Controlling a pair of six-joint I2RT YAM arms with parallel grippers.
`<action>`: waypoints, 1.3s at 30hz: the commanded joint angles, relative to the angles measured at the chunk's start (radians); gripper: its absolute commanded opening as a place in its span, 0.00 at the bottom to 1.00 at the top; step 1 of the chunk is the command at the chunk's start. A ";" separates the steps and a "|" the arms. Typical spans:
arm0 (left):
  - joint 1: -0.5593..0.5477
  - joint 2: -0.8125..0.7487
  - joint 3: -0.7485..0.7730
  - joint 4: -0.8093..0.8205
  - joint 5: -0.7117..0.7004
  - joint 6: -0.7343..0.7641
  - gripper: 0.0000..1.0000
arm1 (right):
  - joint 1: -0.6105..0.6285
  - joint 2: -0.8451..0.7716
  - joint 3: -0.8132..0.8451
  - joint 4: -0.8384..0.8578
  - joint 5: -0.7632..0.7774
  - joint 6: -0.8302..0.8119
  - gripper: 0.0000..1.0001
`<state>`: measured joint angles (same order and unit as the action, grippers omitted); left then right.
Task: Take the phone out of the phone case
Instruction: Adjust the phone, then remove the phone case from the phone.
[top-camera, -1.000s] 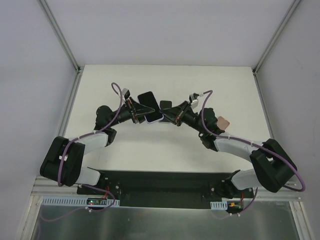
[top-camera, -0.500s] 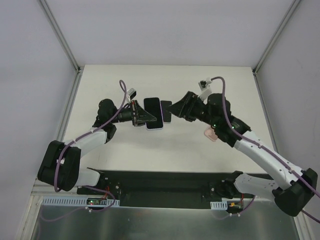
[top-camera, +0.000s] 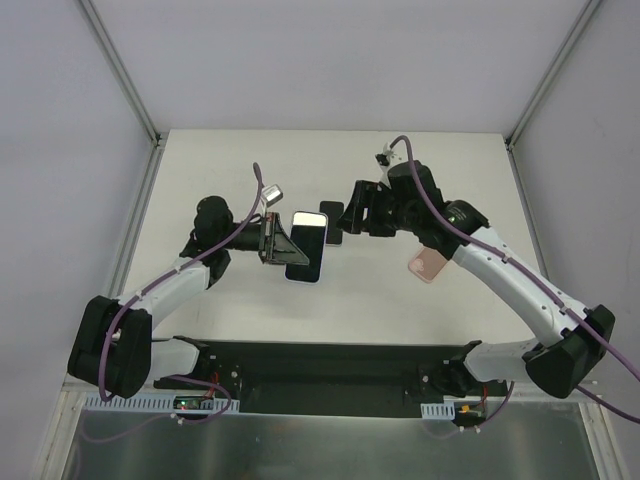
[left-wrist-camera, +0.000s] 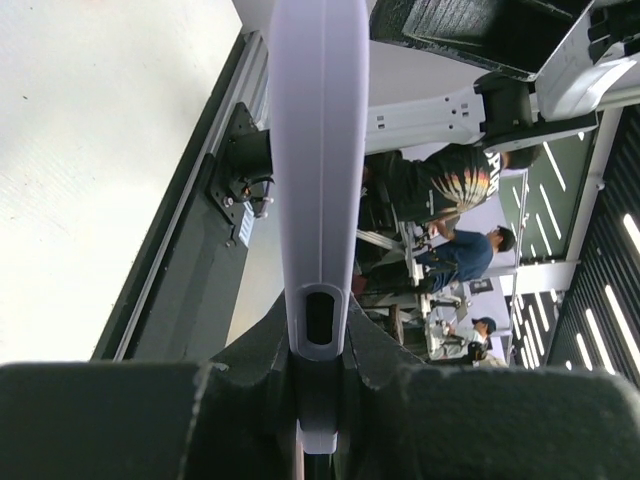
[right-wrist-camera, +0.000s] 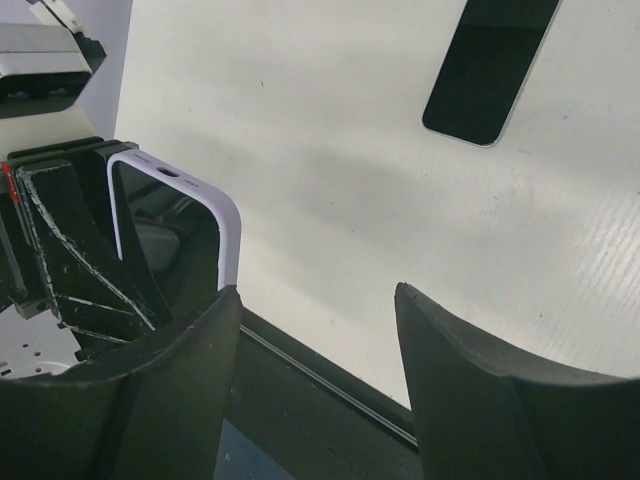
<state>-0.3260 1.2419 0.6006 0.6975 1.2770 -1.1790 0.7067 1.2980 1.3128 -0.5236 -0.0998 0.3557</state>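
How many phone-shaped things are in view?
3: lavender-cased phone in the left pincer, black phone on the table by the right pincer, pink one beside the right arm. Arms may hide more.

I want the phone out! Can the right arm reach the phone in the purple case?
Probably yes: the right gripper is open beside the cased phone, with nothing between them.

This looks like a robotics lab. The matte white worktop (top-camera: 250, 310) sits inside a booth of plain pale panels with bare aluminium corner posts (top-camera: 120, 70), and a black metal mounting plate (top-camera: 320, 365) lines its near edge. The left wrist view looks out on seated people (left-wrist-camera: 440, 185) beneath long strip lights (left-wrist-camera: 545, 195).
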 joint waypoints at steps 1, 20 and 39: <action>-0.016 -0.035 0.053 0.014 0.055 0.081 0.00 | 0.004 -0.023 0.028 -0.023 -0.024 -0.032 0.64; -0.039 -0.062 0.070 -0.046 0.051 0.124 0.00 | 0.037 0.055 0.098 -0.032 0.035 -0.044 0.63; -0.044 -0.093 0.085 -0.102 0.051 0.160 0.00 | 0.096 0.135 0.161 -0.119 0.247 -0.103 0.62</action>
<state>-0.3603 1.2034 0.6205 0.5228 1.2770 -1.0695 0.7815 1.4059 1.4220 -0.5873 0.0422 0.2981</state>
